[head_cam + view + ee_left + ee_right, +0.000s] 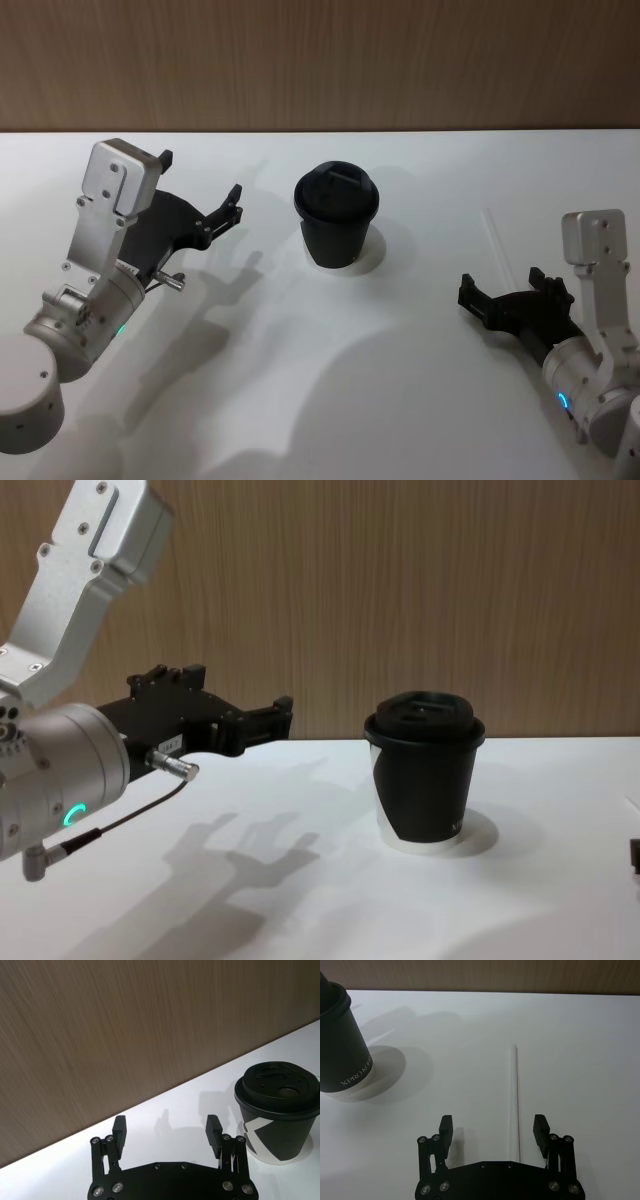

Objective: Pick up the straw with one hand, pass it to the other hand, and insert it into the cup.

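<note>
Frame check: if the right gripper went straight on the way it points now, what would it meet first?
Likely the straw, lying lengthwise between the open fingers of the right gripper. The gripper's height above the table is unclear, so it might pass over. The cup stands off to one side.

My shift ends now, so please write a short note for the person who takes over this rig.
Left gripper: jaws open, empty, raised left of the cup.
Right gripper: jaws open, empty, lined up with the straw.
Straw lies flat on the table, right of the cup; cup upright, lid on.
Done: nothing grasped yet. Left: pick up, pass, insert.
</note>
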